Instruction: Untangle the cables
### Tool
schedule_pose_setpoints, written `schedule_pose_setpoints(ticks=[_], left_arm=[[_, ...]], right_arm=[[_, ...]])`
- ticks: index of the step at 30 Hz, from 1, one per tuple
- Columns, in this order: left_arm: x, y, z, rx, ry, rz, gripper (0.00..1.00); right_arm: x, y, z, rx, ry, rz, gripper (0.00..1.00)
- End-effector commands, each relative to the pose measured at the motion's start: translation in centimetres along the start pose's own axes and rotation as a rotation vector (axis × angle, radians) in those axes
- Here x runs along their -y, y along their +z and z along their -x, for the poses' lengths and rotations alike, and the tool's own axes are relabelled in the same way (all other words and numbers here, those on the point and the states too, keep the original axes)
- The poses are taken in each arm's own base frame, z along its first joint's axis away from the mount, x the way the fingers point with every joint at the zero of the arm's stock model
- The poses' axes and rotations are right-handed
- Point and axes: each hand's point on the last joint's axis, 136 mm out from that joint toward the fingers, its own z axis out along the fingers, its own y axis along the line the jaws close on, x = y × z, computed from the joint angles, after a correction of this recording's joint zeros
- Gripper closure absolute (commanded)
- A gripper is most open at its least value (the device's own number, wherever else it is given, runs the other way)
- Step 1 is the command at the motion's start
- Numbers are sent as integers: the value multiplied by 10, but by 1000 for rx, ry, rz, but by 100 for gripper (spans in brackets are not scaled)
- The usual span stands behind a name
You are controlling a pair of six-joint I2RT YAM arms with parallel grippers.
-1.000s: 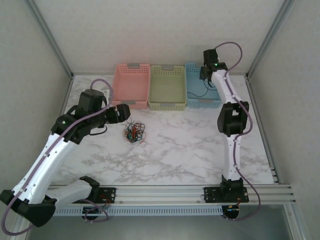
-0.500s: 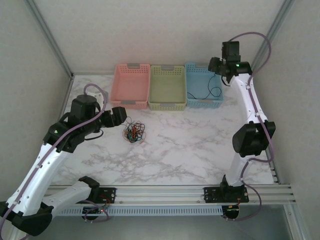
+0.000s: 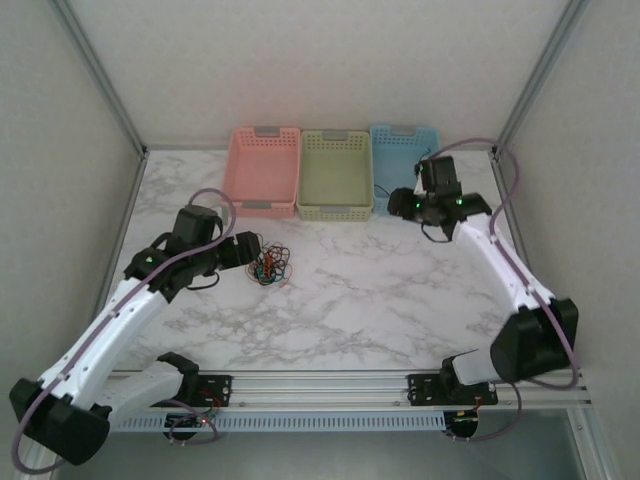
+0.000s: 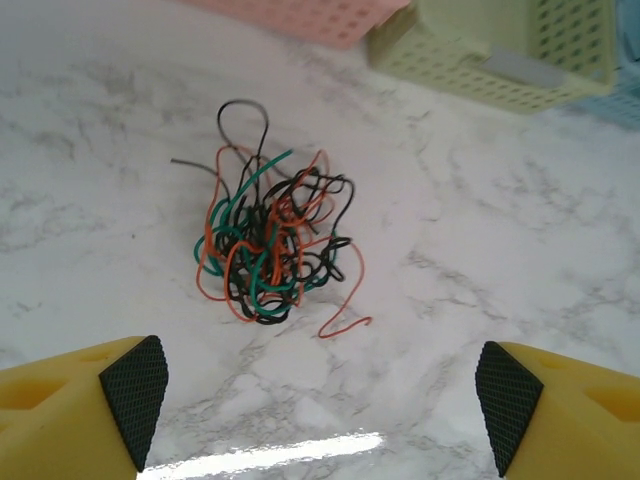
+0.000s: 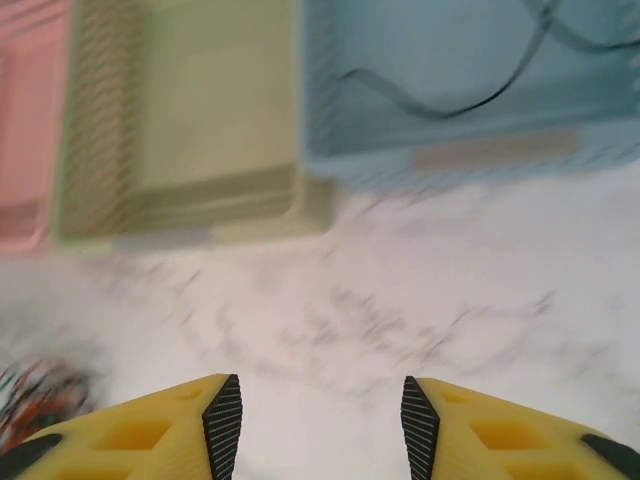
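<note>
Picking step: left gripper [image 4: 320,395] hovers wide open over tangled clump of thin black, orange, green cables [image 4: 270,245] (right gripper [image 5: 320,425] part-open, empty). Next, probably: pinch one loose end.

The right wrist view is smeared throughout: the pink basket [image 5: 25,150], green basket [image 5: 180,200] and blue basket [image 5: 500,155] lose their lattice, and the cables [image 5: 35,400] at 8 o'clock are a blur, cut by the edge. From above, the right arm [image 3: 495,265] hides the blue basket's 5 o'clock corner, and single wires are too fine to separate.
</note>
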Motion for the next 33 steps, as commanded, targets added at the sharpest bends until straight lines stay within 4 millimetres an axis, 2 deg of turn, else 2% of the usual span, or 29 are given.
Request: schedule_pose_setpoints(ticks=[1, 5, 7, 9, 17, 21, 24, 26, 29, 33], left_arm=[[-1, 31, -2, -23, -72, -25, 16], [-12, 65, -11, -61, -95, 16, 14], [-16, 78, -14, -71, -119, 23, 12], [-20, 89, -16, -76, -133, 33, 6], [-40, 134, -36, -126, -197, 86, 9], [-36, 147, -49, -151, -177, 79, 17], [-32, 151, -54, -149, -123, 100, 26], [-30, 152, -54, -149, -111, 104, 38], [-24, 147, -53, -139, -88, 88, 62], [-7, 129, -50, -115, 20, 37, 85]], right_arm=[[-27, -11, -35, -18, -13, 108, 52], [-40, -21, -76, -68, -57, 164, 52], [-41, -24, -89, -88, -65, 171, 52], [-39, -27, -98, -98, -68, 174, 52], [-31, -35, -108, -92, -79, 168, 52], [-28, -34, -111, -90, -83, 162, 52], [-28, -32, -113, -92, -84, 168, 52], [-28, -33, -114, -94, -88, 169, 52], [-26, -33, -115, -92, -97, 162, 52], [-25, -35, -114, -82, -106, 165, 52]])
